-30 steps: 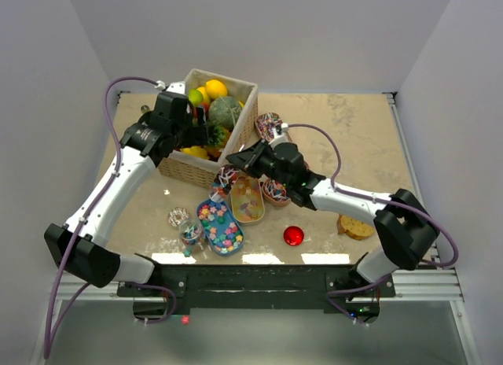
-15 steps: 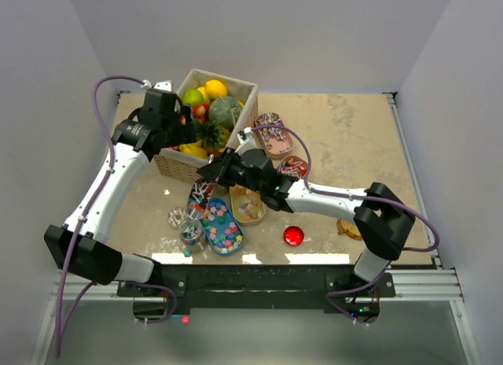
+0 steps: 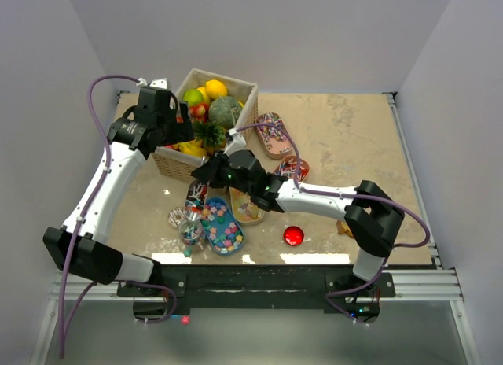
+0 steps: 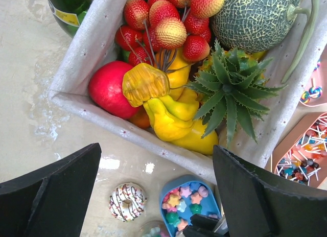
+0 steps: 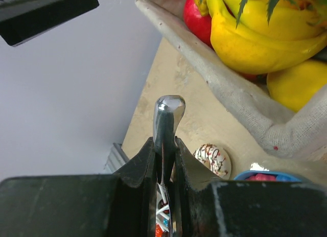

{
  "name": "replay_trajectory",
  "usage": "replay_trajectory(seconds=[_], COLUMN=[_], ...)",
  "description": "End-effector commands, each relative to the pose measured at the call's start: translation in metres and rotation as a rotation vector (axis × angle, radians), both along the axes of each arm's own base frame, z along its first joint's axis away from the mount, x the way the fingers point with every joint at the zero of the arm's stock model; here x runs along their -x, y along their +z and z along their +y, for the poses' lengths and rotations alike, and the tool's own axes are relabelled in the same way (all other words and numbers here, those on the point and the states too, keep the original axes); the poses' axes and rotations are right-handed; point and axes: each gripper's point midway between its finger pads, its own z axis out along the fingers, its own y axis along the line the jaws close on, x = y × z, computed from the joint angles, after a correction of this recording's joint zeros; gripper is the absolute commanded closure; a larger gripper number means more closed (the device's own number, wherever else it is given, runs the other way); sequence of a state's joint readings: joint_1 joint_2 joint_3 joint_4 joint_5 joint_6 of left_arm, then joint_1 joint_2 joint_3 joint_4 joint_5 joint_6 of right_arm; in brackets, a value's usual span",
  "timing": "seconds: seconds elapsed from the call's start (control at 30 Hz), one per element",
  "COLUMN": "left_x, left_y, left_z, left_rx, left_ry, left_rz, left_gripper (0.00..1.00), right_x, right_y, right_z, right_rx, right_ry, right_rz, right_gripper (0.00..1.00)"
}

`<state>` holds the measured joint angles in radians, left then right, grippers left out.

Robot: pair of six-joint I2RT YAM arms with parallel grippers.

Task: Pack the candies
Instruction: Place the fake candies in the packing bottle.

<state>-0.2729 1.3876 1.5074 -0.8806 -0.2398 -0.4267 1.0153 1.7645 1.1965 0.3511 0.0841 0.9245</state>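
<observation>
**Spotter:** From above, where are you?

**Arm:** My left gripper [image 3: 174,123] hangs over the left corner of the fruit basket [image 3: 247,113], fingers spread wide, nothing in them. My right gripper [image 3: 206,170] sits just off the basket's near wall, its forearm stretched across the table [image 3: 354,137].

**Spotter:** And the sweets?

**Arm:** The pastel candies [image 3: 222,226] fill a blue tray [image 3: 201,215] near my bases. The orange gummies [image 3: 245,208] lie beside them, partly under my right arm. The striped candies [image 3: 271,133] sit in a pink tray [image 3: 284,151] right of the basket. A doughnut [image 3: 178,217] and a red ball [image 3: 293,236] lie nearby.

**Spotter:** Left wrist?

**Arm:** My fingers stand far apart, framing the bananas [image 4: 171,124], strawberries [image 4: 163,22], a melon [image 4: 255,12] and a pineapple crown [image 4: 230,89]. The basket's grey wall stands between the fruit and the blue tray below. A green bottle [image 4: 69,7] stands left of the basket.

**Spotter:** Right wrist?

**Arm:** My jaws are pinched tight on a thin silvery handle [image 5: 168,112] that pokes past my fingertips. I can't tell what is on its far end. Lollipops show low between my fingers. The basket corner fills the upper right.
</observation>
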Motion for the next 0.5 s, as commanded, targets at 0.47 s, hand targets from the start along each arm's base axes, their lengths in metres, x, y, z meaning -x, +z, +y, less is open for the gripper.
replay_trajectory(seconds=[0.47], left_x=[-0.003], left_y=[0.017], left_z=[0.002], left_rx=[0.015], left_ry=[-0.001], left_rz=[-0.047], left_gripper=[0.03], right_x=[0.006], right_y=[0.042], right_z=[0.006], right_rx=[0.021], right_ry=[-0.008], right_rz=[-0.21], right_gripper=[1.0])
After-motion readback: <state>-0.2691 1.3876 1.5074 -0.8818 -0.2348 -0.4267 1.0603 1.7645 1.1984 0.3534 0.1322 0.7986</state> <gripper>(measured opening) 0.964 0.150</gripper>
